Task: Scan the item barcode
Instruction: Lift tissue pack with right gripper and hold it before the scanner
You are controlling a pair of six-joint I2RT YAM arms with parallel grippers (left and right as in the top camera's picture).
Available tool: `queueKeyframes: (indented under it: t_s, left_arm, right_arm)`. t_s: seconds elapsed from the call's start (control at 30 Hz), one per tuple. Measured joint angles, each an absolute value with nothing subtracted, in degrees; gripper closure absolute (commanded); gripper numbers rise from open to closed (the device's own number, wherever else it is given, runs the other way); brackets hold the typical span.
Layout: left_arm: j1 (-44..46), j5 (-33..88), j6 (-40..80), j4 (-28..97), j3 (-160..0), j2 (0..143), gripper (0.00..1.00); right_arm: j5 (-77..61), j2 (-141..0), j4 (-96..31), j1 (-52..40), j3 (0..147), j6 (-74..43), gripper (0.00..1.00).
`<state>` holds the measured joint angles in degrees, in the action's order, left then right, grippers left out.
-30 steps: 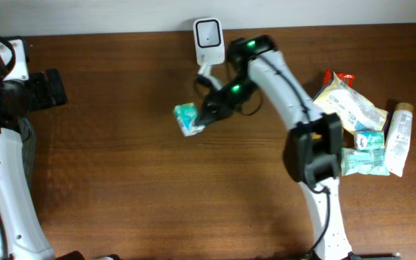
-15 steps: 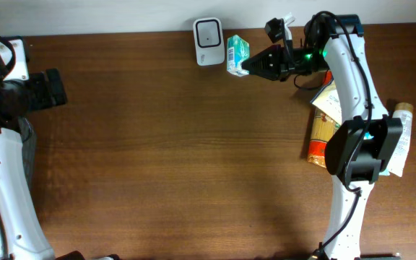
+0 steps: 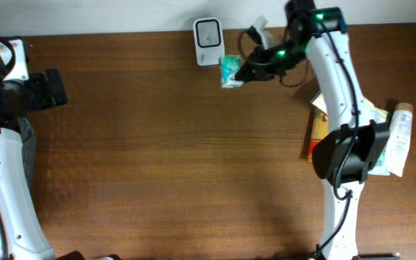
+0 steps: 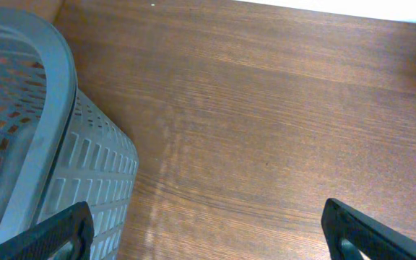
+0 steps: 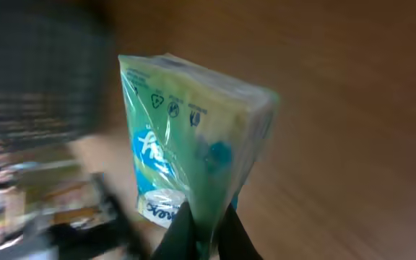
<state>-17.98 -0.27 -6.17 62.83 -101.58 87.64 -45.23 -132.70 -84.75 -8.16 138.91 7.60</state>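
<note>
Green-and-white tissue pack [image 3: 230,71] hangs just beside the scanner [image 3: 208,32] at the far edge of the wooden table [image 3: 157,166], pinched by the right gripper [image 3: 248,70]. Other goods [image 3: 381,141] are heaped at far right. Left gripper [image 3: 48,89] sits idle at the left.

Left wrist: jaws spread wide over bare wood, nothing between them, grey basket [image 4: 56,144] alongside.

Right wrist: blurred. Fingers [image 5: 230,232] are clamped on the pack's lower seam. No barcode visible.

Judgement: turn the coded face squarely toward the scanner window, hold steady, keep fingers off it.
</note>
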Motion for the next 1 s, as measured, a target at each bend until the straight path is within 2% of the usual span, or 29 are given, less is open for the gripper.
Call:
queueKeyframes:
  t_s: [0.17, 0.3, 0.4, 0.5, 0.7, 1.0]
  left_arm:
    - [-17.98, -0.3, -6.2, 62.81, -101.58, 87.64, 0.01]
    - [-17.98, -0.3, -6.2, 62.76, -101.58, 87.64, 0.01]
    - [-17.98, -0.27, -6.2, 62.85, -101.58, 87.64, 0.01]
    - [-17.98, -0.27, -6.17, 62.81, -101.58, 87.64, 0.01]
    - [-17.98, -0.27, -6.17, 62.76, -101.58, 87.64, 0.01]
    - [-17.98, -0.27, -6.17, 62.81, -101.58, 87.64, 0.01]
  right_arm:
    - [-12.69, -132.35, -77.45, -16.25, 153.51, -1.72, 0.96]
    - [12.05, -132.07, -57.95, -22.59, 153.51, 6.5, 0.96]
    - [20.84, -133.34, -47.44, -26.96, 152.53, 15.59, 0.96]
    - [24.43, -137.19, -40.93, -27.75, 151.48, 23.86, 0.96]
    - [25.96, -149.1, -35.55, -27.51, 150.15, 39.16, 0.96]
    - [27.11, -153.1, -30.46, -27.51, 146.17, 49.95, 0.96]
